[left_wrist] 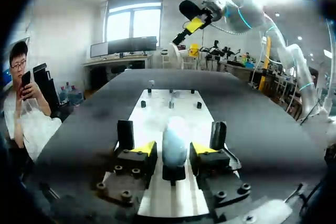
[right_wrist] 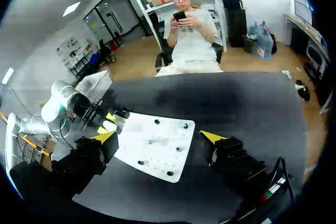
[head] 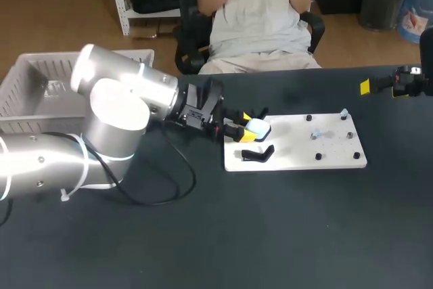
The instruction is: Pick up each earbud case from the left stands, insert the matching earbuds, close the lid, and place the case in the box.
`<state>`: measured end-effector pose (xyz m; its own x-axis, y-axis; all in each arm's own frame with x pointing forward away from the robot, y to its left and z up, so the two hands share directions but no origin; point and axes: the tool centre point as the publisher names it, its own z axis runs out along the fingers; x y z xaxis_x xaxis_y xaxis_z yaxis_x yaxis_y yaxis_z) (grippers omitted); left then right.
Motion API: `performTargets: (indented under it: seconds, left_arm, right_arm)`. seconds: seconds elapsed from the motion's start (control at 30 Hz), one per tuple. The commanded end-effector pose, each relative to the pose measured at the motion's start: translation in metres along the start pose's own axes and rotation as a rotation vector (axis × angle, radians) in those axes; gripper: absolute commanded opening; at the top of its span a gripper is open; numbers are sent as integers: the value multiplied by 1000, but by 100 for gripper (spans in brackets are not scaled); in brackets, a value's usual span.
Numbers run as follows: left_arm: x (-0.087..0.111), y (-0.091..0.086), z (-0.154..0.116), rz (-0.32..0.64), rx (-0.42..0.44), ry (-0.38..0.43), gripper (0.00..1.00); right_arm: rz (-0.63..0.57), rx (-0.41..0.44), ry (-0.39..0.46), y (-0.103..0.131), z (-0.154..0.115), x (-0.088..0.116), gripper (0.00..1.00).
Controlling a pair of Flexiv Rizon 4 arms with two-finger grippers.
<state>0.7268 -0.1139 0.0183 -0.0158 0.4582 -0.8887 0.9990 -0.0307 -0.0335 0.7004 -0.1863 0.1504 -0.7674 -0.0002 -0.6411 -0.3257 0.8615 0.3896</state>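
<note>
Evidently I was on the pick step, my left pincer (left_wrist: 173, 149) closed on the earbud case (left_wrist: 174, 140) on its stand (left_wrist: 173, 172) at the white board's (left_wrist: 157, 114) left end, needing next to lift, my right pincer (right_wrist: 160, 136) spread and empty.

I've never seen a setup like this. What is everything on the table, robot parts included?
earbud case: one, pale blue-white, on a stand at the board's left end
empty stand: one, black, on the board just in front of the case
pegs: several, small and dark, on the board's right half
board: one, white, mid-table
basket: one, white, far left
table: one, black
left arm: silver, jaws yellow-tipped, closed on the case
right arm: at the far right edge, jaws open, holding nothing
</note>
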Motion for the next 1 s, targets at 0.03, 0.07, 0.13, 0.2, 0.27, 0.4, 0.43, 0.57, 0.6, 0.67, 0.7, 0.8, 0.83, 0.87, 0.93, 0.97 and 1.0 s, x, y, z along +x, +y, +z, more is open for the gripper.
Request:
performTargets:
  seconds: [0.03, 0.07, 0.13, 0.2, 0.27, 0.4, 0.43, 0.57, 0.6, 0.67, 0.7, 0.8, 0.83, 0.87, 0.93, 0.97, 1.0]
  left_arm:
    - [1, 3, 3, 8, 4, -2, 39]
    - [1, 3, 3, 9, 4, -2, 39]
    - [1, 3, 3, 11, 5, -2, 39]
    - [1, 3, 3, 12, 7, 0, 38]
    - [1, 3, 4, 11, 8, 1, 36]
    - [2, 3, 4, 25, 11, 0, 35]
    - [2, 2, 4, 26, 11, -1, 36]
    - [1, 2, 4, 29, 8, -5, 36]
    - [1, 2, 4, 29, 7, -6, 36]
    - [1, 2, 4, 30, 5, -7, 33]
    - [1, 2, 5, 31, 5, -7, 30]
    - [2, 2, 6, 32, 5, -7, 22]
    - [2, 2, 6, 33, 5, -6, 19]
    - [2, 2, 6, 33, 5, -7, 18]
    - [1, 2, 6, 32, 4, -9, 13]
    - [1, 2, 5, 32, 4, -10, 8]
    - [0, 2, 4, 40, -4, -17, 0]
  right_arm:
    - [-1, -2, 0, -1, 1, 0, 100]
    - [-1, -2, 0, -1, 1, 0, 100]
    - [-1, -2, 0, -1, 1, 0, 100]
    - [-1, -2, 0, -1, 1, 0, 100]
    - [-1, -2, 0, -1, 1, 0, 100]
    - [-1, -2, 0, -1, 1, 0, 100]
    - [-1, -2, 0, -1, 1, 0, 100]
    - [-1, -2, 0, -1, 1, 0, 100]
    - [-1, -2, 0, -1, 1, 0, 100]
    - [-1, -2, 0, -1, 1, 0, 100]
    - [-1, -2, 0, -1, 1, 0, 100]
    - [-1, -2, 0, -1, 1, 0, 100]
    - [-1, -2, 0, -1, 1, 0, 100]
    - [-1, -2, 0, -1, 1, 0, 100]
    - [-1, -2, 0, -1, 1, 0, 100]
    - [-1, -2, 0, -1, 1, 0, 100]
    - [-1, -2, 0, -1, 1, 0, 100]
